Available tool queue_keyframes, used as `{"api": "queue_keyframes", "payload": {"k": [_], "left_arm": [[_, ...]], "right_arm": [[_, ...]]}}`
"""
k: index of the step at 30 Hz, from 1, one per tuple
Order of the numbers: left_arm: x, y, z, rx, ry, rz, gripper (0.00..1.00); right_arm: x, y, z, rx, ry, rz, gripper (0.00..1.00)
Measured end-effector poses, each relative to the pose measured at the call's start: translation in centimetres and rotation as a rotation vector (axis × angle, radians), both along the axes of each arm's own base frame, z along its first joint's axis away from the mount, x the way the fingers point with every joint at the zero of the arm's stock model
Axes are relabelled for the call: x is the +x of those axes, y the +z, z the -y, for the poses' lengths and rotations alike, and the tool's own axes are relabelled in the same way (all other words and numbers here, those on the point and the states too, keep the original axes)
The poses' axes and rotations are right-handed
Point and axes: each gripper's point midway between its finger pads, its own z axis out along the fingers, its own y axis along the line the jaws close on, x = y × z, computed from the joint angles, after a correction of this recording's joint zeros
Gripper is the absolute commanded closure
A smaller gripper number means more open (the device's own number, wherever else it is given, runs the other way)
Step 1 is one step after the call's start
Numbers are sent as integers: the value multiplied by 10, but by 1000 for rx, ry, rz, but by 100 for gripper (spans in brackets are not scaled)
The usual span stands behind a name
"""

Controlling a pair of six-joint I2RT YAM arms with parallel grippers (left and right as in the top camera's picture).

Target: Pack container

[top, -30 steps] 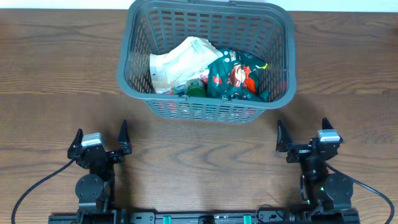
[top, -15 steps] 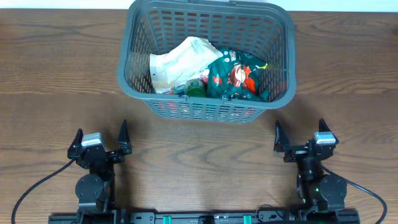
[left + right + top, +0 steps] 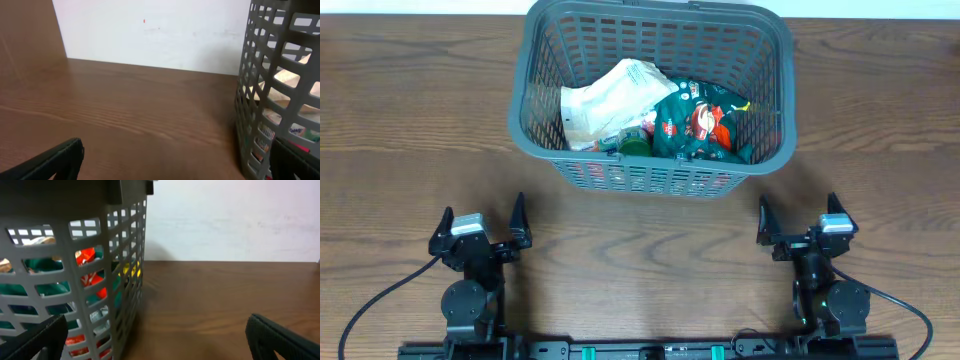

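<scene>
The container (image 3: 535, 85), a large dark-grey lattice basket, stands at the far middle of the table. In it lie a white crumpled bag (image 3: 605, 100), a green and red snack bag (image 3: 700, 125) and a small green item (image 3: 635, 143). My left gripper (image 3: 481, 222) is open and empty near the front edge, left of the basket; its wrist view shows the basket wall (image 3: 260, 100) to the right. My right gripper (image 3: 797, 218) is open and empty at the front right; its wrist view shows the basket wall (image 3: 75, 280) to the left.
The brown wooden table (image 3: 400, 150) lies bare to both sides of the basket and between the arms. A white wall (image 3: 150, 30) stands behind the table's far edge.
My right gripper has shifted slightly left and a little lower. The left arm and the basket's contents have not moved.
</scene>
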Motion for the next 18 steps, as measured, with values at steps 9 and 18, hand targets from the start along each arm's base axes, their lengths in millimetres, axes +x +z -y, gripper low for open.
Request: {"api": "queue_keyframes", "payload": {"k": [9, 18], "left_arm": [[0, 0, 0, 0, 0, 0, 1], [0, 0, 0, 0, 0, 0, 1]], "right_arm": [[0, -7, 0, -2, 0, -27, 1], [0, -9, 0, -2, 0, -38, 1]]}}
